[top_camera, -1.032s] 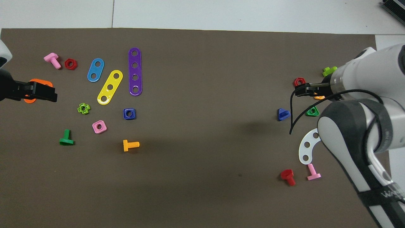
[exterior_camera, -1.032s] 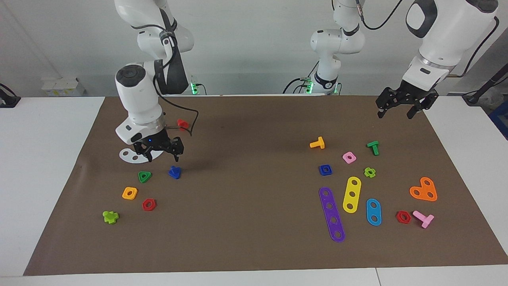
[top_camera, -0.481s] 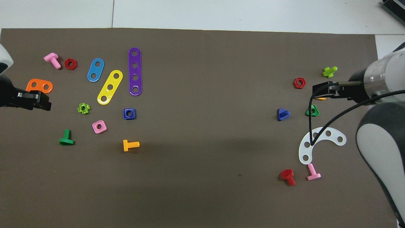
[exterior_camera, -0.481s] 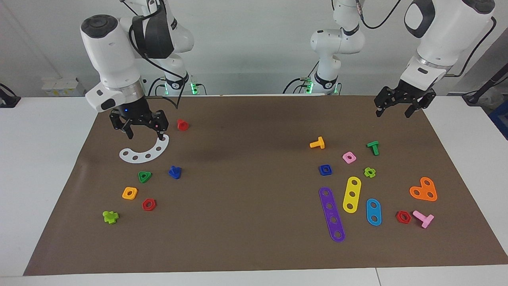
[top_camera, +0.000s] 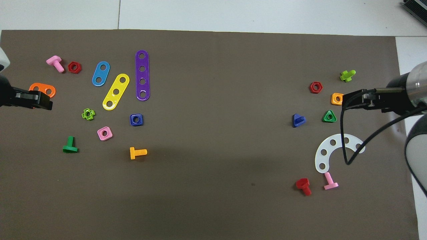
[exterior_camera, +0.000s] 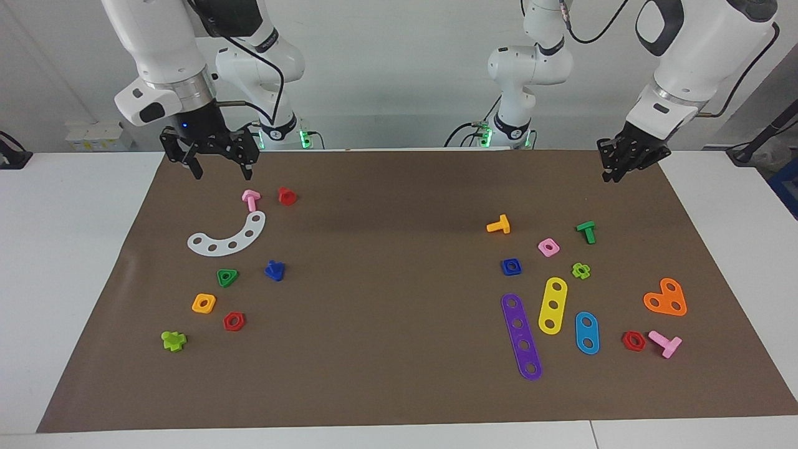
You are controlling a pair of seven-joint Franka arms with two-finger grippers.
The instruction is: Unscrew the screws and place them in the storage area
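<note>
Here, a large plain brown paper mat (exterior_camera: 399,399) covers most of a white tabletop (exterior_camera: 68,262), strewn with coloured plastic toy parts.

The right gripper (exterior_camera: 222,173) hangs in the air over the mat's corner at eleven o'clock in the facing view, its two black fingers spread apart and holding nothing. The left gripper (exterior_camera: 612,169) hangs over the mat's edge at one o'clock in that same view. It is seen edge-on, and whether it is open or closed cannot be told.

Seen in the overhead view, the largest loose part, a flat purple plastic strip with four holes (top_camera: 142,75), lies at about ten o'clock on the mat. A white curved plastic strip with five holes (top_camera: 333,150) lies at four o'clock.

The small dark-blue plastic bolt with a triangular head (top_camera: 298,120) rests on bare mat at three o'clock in the overhead view, toward the right arm's end of the table, touched by neither gripper. The white curved strip is at its five o'clock and nearer to the robots. A green triangular plastic nut (top_camera: 329,116) lies at its three o'clock, near it but apart. A flat dark-blue square plastic nut with a hole (top_camera: 136,119) lies well apart, toward the left arm's end, at nine o'clock.
</note>
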